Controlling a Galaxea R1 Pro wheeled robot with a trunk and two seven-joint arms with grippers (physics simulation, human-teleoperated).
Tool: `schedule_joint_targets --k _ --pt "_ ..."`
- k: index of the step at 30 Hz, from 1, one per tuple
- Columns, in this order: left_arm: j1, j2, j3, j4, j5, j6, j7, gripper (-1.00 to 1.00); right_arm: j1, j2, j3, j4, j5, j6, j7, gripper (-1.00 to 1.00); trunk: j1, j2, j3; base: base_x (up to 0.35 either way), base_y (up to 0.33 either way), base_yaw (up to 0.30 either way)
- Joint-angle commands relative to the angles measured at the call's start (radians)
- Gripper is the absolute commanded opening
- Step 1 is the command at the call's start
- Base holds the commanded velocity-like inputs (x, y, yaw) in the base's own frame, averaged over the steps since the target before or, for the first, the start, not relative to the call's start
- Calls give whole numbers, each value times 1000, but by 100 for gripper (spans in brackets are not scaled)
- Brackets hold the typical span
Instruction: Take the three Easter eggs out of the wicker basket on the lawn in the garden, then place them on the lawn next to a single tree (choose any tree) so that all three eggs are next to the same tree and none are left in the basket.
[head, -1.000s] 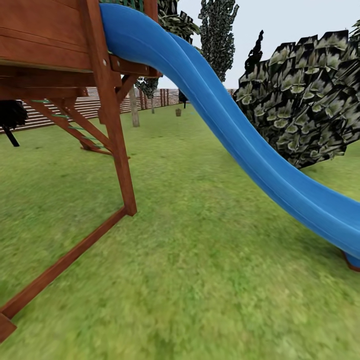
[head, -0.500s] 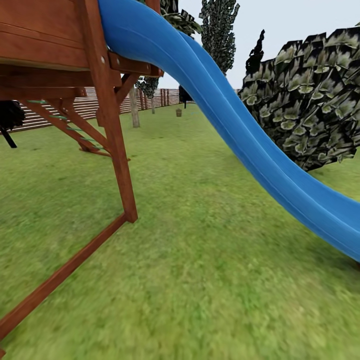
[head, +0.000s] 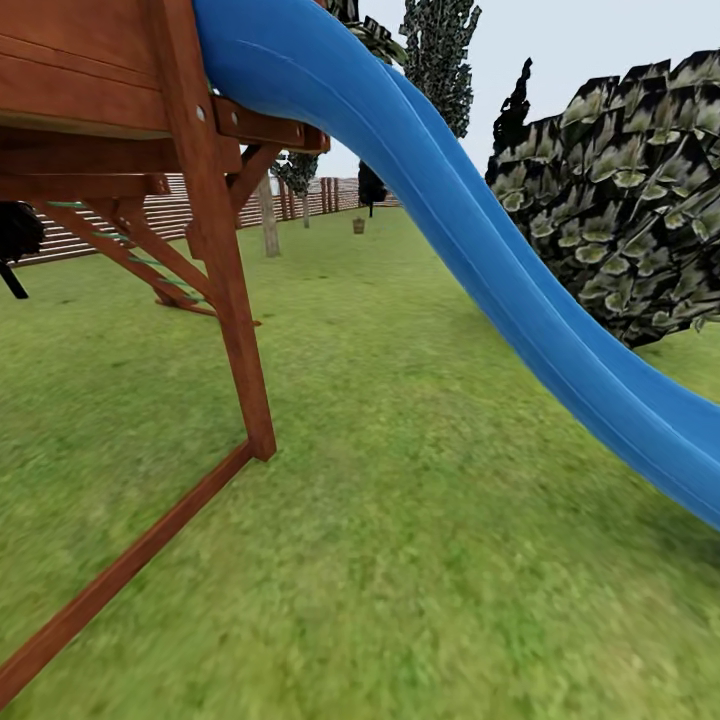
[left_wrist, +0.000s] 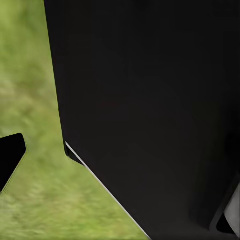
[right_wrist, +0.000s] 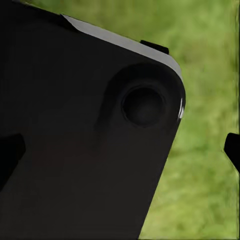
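Head view: mottled lawn (head: 400, 480) runs under a smooth blue slide (head: 480, 250) on reddish wooden posts (head: 225, 260). Small brownish wicker basket (head: 358, 225) stands far off, near a pale-trunked tree (head: 268, 215). Whether either tool is spread or closed, I cannot tell.

Blue slide (head: 470, 250) slants down across head view. Wooden play tower (head: 120, 100) with brown post (head: 230, 300), ground beam (head: 130, 565). Speckled bush (head: 620, 190) behind slide. Slatted fence (head: 170, 215) far back. Pincer position unclear, so no relative placement.
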Motion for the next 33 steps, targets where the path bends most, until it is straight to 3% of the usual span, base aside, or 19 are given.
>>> schedule_joint_targets --k 1,17,26,33 --pt "0 0 0 0 0 -1 0 100 -1 1 8 0 -1 -3 -34 100 1 0 -1 318 87 0" --pt "0 -1 1 -2 1 -2 9 100 -1 -1 8 1 0 -14 -50 100 1 0 -1 318 87 -1" --pt "0 -2 1 -7 1 -2 9 100 -1 -2 7 1 -31 -19 -50 100 1 0 -1 318 87 -186" --pt "0 -1 1 -7 1 -2 9 100 -1 0 7 1 -34 -20 -50 100 1 0 -1 318 87 -29"
